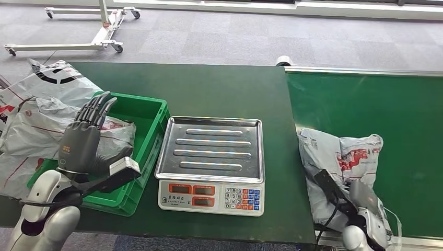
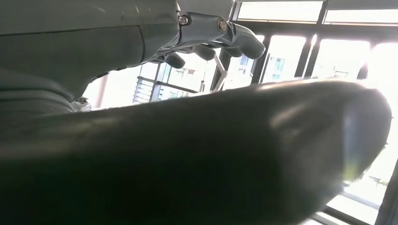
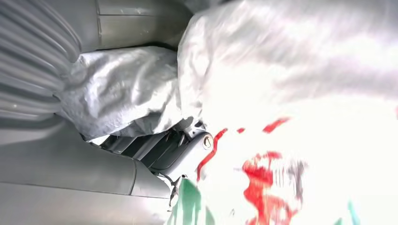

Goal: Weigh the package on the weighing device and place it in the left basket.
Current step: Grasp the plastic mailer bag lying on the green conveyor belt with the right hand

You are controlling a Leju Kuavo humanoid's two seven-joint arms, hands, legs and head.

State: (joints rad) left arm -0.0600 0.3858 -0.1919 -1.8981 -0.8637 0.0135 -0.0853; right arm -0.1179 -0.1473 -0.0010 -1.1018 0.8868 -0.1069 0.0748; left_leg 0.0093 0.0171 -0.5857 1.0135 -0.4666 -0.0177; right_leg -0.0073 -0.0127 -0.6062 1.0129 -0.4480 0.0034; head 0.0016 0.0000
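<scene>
R hand [image 1: 365,206] is gripping the grey bag [image 1: 342,157] lying on the green belt [image 1: 397,110], right of the scale [image 1: 211,162]. L hand [image 1: 83,138] is hanging over the green basket [image 1: 151,112], fingers straight, holding nothing.

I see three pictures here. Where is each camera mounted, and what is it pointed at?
Head view: high on the robot, looking down at the scale, the green basket, the package and both arms; left hand raised, holding nothing.
Left wrist view: behind the left hand, facing bright windows.
Right wrist view: behind the right hand, pressed into the package.
Shared: head and right wrist views both show the package with red print.
</scene>
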